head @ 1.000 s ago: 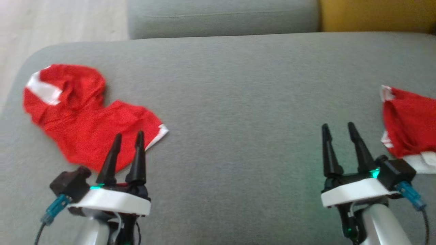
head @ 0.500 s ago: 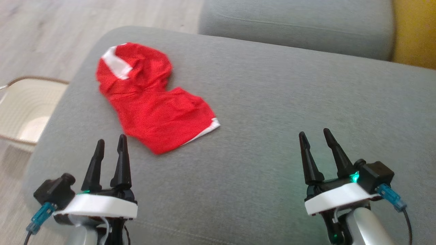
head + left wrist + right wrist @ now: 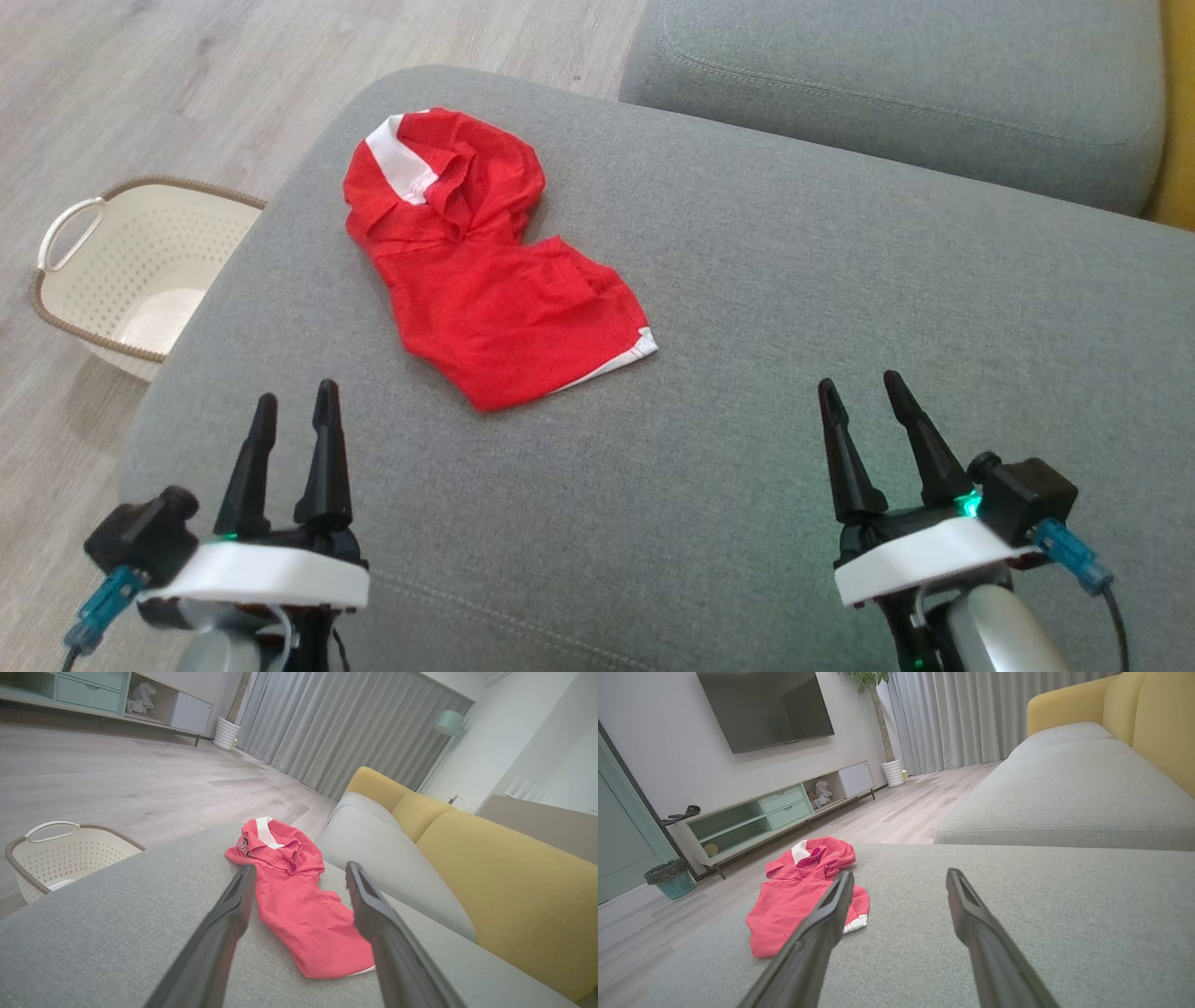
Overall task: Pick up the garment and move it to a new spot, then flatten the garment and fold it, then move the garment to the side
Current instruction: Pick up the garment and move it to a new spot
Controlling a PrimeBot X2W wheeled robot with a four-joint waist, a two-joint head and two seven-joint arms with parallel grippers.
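Note:
A crumpled red garment (image 3: 485,271) with white trim lies on the grey sofa seat (image 3: 747,327), toward its left end. My left gripper (image 3: 295,397) hovers open over the seat's near left edge, short of the garment, nothing between its fingers. In the left wrist view the garment (image 3: 299,905) lies just ahead, framed by the open left gripper (image 3: 300,868). My right gripper (image 3: 859,383) is open too, well to the right of the garment. From the right wrist, the garment (image 3: 794,896) shows off to the left of the open right gripper (image 3: 900,873).
A cream perforated basket (image 3: 140,271) stands on the wood floor left of the sofa, also the basket (image 3: 70,854) in the left wrist view. A second grey cushion (image 3: 887,84) lies behind, with yellow backrests (image 3: 490,858). A TV cabinet (image 3: 775,807) and bin (image 3: 670,877) stand across the room.
The head camera has swung left: the basket and floor came into the picture and a second red cloth at the right edge left it. Both grippers stay open and empty.

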